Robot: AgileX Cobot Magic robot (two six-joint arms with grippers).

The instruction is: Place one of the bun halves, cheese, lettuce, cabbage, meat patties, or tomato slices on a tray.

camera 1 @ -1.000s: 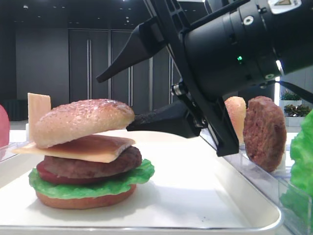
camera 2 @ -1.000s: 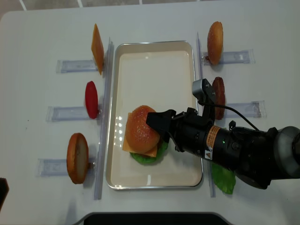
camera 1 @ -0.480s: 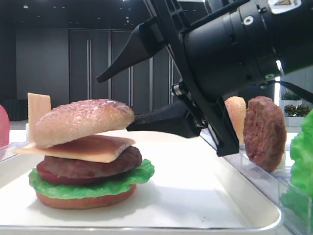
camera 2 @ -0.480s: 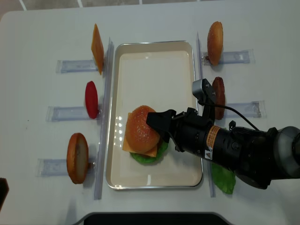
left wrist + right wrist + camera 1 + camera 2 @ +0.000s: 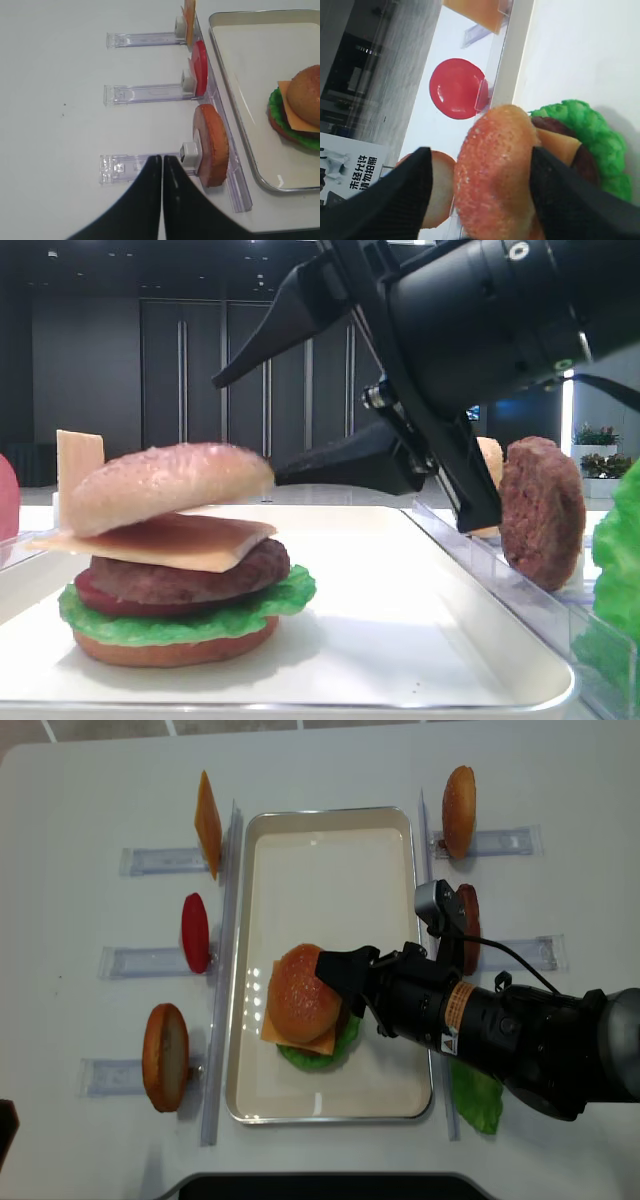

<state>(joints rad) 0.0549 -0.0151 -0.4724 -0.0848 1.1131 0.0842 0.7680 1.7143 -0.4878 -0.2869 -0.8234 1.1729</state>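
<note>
One stacked burger is seen at the lower left of the tray [image 5: 330, 840], which fills the middle of the overhead view on a white worktop [image 5: 80, 780]. The stack is topped by a domed bun top [image 5: 303, 995], golden-brown with fine pale speckles, tilted so that its left side sits lower in the low side view. Beneath it a thin pale orange cheese slice [image 5: 170, 543] juts out on both sides, then a dark grainy patty [image 5: 200, 578] over a red tomato slice, ruffled green lettuce [image 5: 200, 622] and a smooth bun base [image 5: 175, 648].

The right end effector [image 5: 338, 978] is held spread just right of the bun top, its dark fingers [image 5: 560, 195] seen on either side of the dome in the wrist view; nothing is gripped, and contact cannot be judged. The left end effector [image 5: 161, 165] is shown clenched and empty at the bottom of its own view, over a clear rack strip [image 5: 140, 165].

Left of the tray, upright in racks, stand a spare cheese slice [image 5: 208, 823], a tomato slice [image 5: 195, 932] and a bun half [image 5: 165, 1057]. On the right stand another bun [image 5: 459, 797], a spare patty [image 5: 468, 925] and a lettuce leaf [image 5: 478, 1100].
</note>
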